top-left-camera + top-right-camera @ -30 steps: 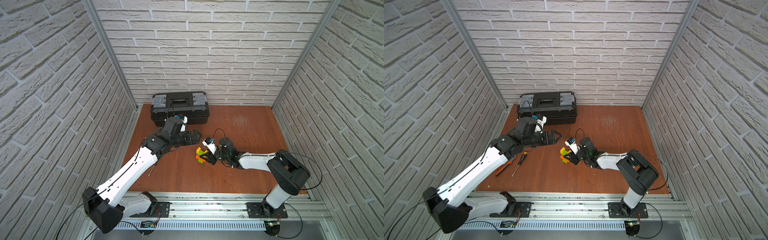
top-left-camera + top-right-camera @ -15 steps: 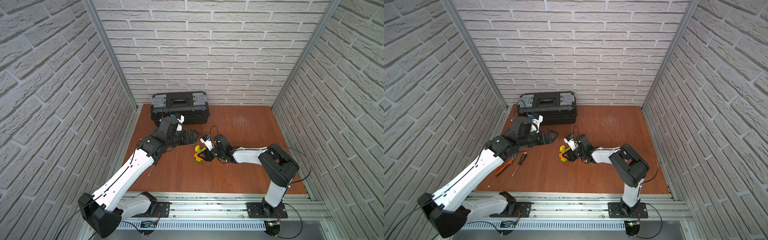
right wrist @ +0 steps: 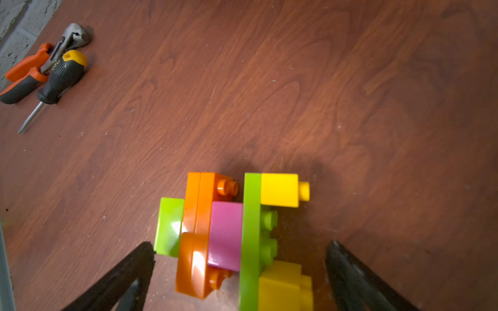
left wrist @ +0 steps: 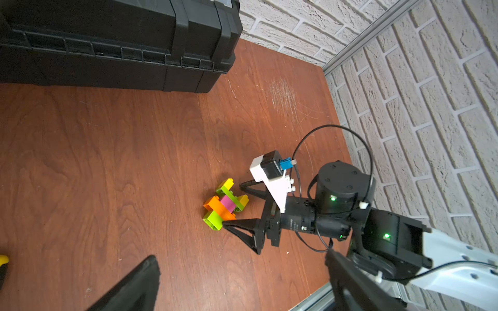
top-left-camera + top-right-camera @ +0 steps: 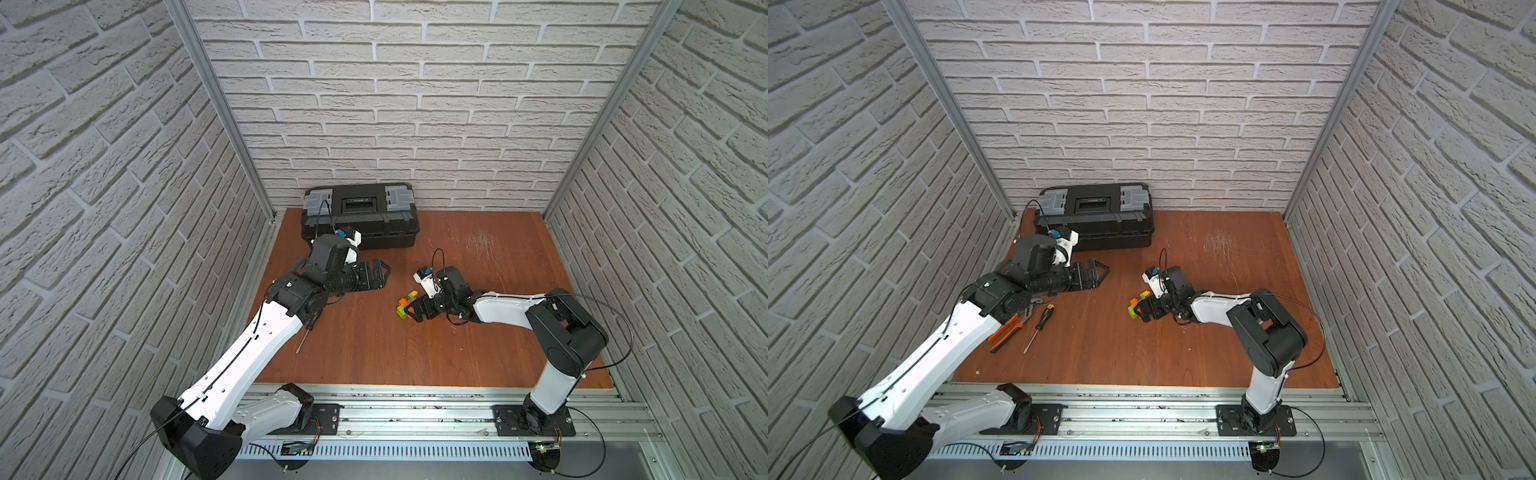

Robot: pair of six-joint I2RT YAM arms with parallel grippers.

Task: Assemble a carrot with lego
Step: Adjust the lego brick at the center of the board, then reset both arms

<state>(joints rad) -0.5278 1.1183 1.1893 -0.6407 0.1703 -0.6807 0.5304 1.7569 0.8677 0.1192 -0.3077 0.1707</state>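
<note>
The carrot [image 5: 403, 308] [image 5: 1133, 310] lies on its side on the wooden table, a clump of orange, lime-green, pink and yellow bricks joined together. My right gripper [image 5: 412, 308] [image 5: 1143, 308] [image 3: 239, 246] is open, low over the table. Its two black fingers straddle the carrot [image 3: 229, 234]; one fingertip [image 3: 147, 250] sits right against the short lime-green brick, the other stands clear of the yellow end. My left gripper [image 5: 384, 276] [image 5: 1102, 272] [image 4: 241, 259] is open and empty, hovering to the left of the carrot [image 4: 225, 204], well apart from it.
A black toolbox [image 5: 359, 216] [image 5: 1094, 216] [image 4: 116, 40] stands shut against the back wall. Orange-handled pliers [image 5: 1005, 332] [image 3: 29, 72] and a screwdriver [image 5: 1038, 326] [image 3: 58, 78] lie at the left, under my left arm. Brick walls close in three sides.
My right gripper's jaws have spread wide and let go of the carrot, which now rests on the table. My left gripper has drawn back slightly to the left.
</note>
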